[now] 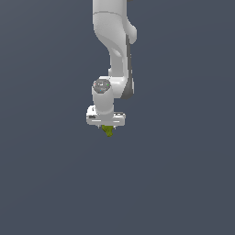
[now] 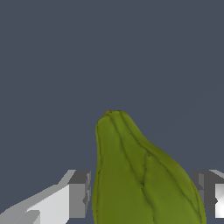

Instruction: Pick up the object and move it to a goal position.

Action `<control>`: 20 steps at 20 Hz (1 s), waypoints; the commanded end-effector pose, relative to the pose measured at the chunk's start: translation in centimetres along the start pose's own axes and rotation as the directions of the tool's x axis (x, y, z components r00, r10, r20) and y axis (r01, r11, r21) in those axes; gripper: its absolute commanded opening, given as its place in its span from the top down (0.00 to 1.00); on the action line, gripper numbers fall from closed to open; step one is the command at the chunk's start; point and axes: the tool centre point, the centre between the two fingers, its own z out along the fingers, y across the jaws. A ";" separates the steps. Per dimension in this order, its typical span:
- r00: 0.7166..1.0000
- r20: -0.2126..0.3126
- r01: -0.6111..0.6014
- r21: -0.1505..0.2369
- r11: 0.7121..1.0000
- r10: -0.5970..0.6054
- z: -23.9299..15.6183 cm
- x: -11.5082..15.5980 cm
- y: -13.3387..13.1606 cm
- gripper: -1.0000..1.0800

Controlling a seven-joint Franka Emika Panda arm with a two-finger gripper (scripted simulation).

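- All around there is only a plain dark blue-grey background (image 1: 183,183). No other things show near the arm, and nothing stands in its way.
- The white robot arm (image 1: 117,41) comes down from the top of the exterior view. It bends a little toward that view's right, then ends in a round wrist.
- The gripper (image 1: 107,127) points straight down under the wrist.
- The object (image 1: 108,131) is a small olive-green lumpy thing. In the exterior view it sticks out just below the gripper and looks much smaller than it.
- In the wrist view the object (image 2: 140,175) looks big and fills the space between the two fingers (image 2: 78,194). It has long ridges and gets thinner toward its far tip.
- The fingers sit close on each side of the object, one on each side. The left one does not quite touch it. The gripper is open around the object, not yet pinching it.
- I cannot tell from the pictures whether the object rests on a floor or hangs above it.
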 end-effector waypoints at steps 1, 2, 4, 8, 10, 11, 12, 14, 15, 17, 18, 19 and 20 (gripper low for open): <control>1.000 -0.002 0.000 0.000 1.000 0.000 -0.4 0.2 0.0 1.00; 1.000 -0.002 0.000 0.000 1.000 0.000 -0.6 0.3 0.0 1.00; 1.000 -0.002 0.000 0.000 1.000 0.000 -1.2 0.5 0.0 1.00; 1.000 -0.002 0.000 0.000 1.000 0.000 -3.0 1.3 0.0 1.00; 1.000 -0.002 0.000 0.000 1.000 0.000 -4.2 1.8 -0.1 1.00; 1.000 -0.002 0.000 0.000 1.000 0.000 -4.8 2.1 -0.1 1.00; 1.000 -0.002 0.000 0.000 1.000 0.000 -5.6 2.4 -0.1 1.00; 1.000 -0.002 0.000 0.000 1.000 0.000 -7.1 3.0 -0.1 1.00; 1.000 -0.002 0.000 0.000 1.000 0.000 -8.0 3.4 -0.1 1.00; 1.000 -0.002 0.000 0.000 1.000 0.000 -9.8 4.2 -0.1 1.00; 1.000 -0.002 0.000 0.000 1.000 0.000 -10.7 4.6 -0.2 1.00; 1.000 -0.002 0.000 0.000 1.000 0.000 -11.7 5.0 -0.2 1.00; 1.000 -0.002 0.000 0.000 1.000 0.000 -12.6 5.4 -0.2 1.00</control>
